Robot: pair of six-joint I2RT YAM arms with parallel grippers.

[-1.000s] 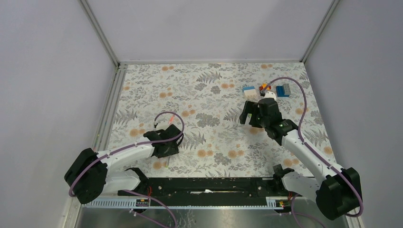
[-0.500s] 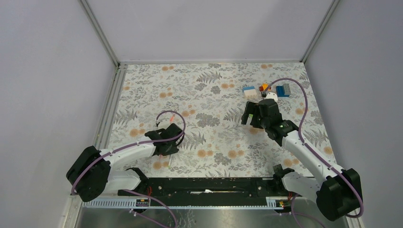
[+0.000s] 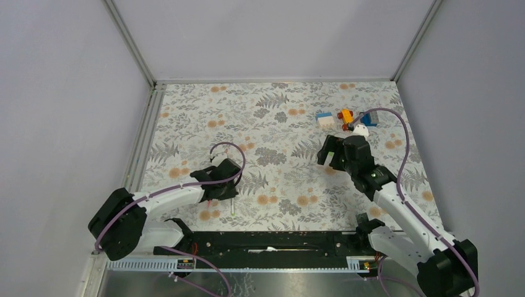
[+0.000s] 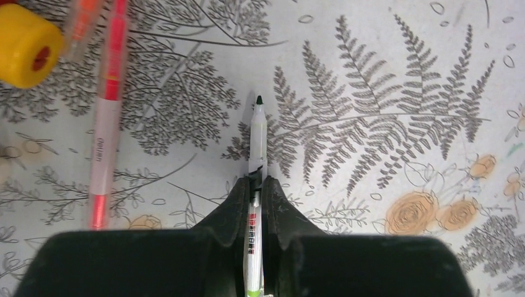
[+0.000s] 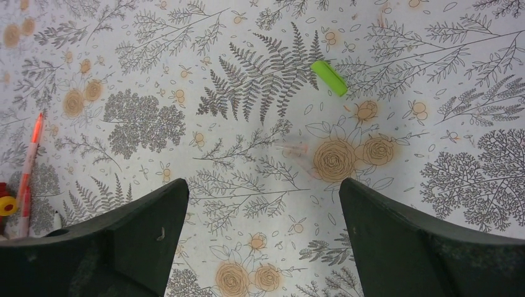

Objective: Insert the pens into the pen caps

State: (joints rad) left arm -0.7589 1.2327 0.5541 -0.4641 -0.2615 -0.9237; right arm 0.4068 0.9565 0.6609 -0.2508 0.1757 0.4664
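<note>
While my left gripper (image 4: pixel 255 184) clamps the white pen (image 4: pixel 257 136), I judge none capped yet | right gripper (image 5: pixel 263 204) gapes empty near green cap (image 5: pixel 329 77) | pink pens (image 4: pixel 106 117) left.

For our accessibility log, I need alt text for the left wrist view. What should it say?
The left hand is shut on a white pen whose dark tip points away over a floral table cover. A pink pen lies to its left, and a yellow toy piece sits in the top left corner.
</note>
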